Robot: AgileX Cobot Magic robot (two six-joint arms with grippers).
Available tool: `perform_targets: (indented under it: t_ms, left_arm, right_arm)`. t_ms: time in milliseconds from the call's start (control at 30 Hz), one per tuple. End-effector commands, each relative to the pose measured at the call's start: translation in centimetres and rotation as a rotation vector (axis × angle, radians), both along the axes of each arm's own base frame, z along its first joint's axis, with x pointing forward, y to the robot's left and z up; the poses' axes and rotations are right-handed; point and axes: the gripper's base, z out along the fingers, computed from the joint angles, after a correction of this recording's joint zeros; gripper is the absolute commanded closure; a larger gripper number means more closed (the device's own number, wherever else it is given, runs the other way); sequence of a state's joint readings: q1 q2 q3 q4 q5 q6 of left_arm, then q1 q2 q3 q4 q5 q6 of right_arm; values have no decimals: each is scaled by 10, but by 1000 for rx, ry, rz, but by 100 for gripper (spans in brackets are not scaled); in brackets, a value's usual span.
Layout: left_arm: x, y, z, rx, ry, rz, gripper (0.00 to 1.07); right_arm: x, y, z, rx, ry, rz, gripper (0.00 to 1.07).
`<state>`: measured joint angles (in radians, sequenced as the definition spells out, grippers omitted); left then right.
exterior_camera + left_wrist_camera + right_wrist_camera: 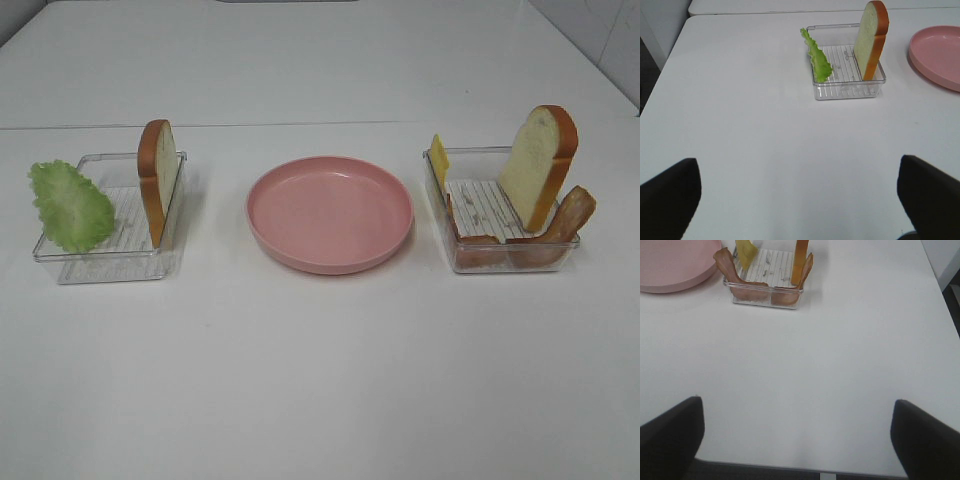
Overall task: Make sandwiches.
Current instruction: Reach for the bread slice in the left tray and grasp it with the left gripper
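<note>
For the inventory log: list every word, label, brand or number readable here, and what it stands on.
None readable. The pink plate and left tray show no print. Dark flecks on the floor of the right tray are too small to read as text.

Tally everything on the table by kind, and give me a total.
Bread slices: 2
Lettuce leaf: 1
Cheese slice: 1
Bacon strip: 1, seemingly one long bent piece
Clear trays: 2
Pink plate: 1
Total: 8
</note>
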<state>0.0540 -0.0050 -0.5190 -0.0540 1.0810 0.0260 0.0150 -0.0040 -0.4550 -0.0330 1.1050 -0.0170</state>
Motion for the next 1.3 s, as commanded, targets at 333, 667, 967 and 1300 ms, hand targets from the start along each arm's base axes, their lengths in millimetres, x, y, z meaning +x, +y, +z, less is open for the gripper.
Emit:
perform_targets:
  t_ms: [333, 667, 967, 1300]
  left_arm:
    - [-1, -1, 0, -9, -17, -10, 7]
    - [3, 0, 0, -10, 8, -10, 7]
    - [22, 1, 14, -17, 31, -5, 7]
    - [82, 4, 36, -43, 30, 16, 7]
  right_arm:
    - [-4, 0, 0, -5, -38, 1, 9]
    - [-4, 0, 0, -5, -38, 1, 9]
    - [-4, 0, 0, -5, -38, 1, 9]
    - [-4, 0, 0, -5, -38, 1, 9]
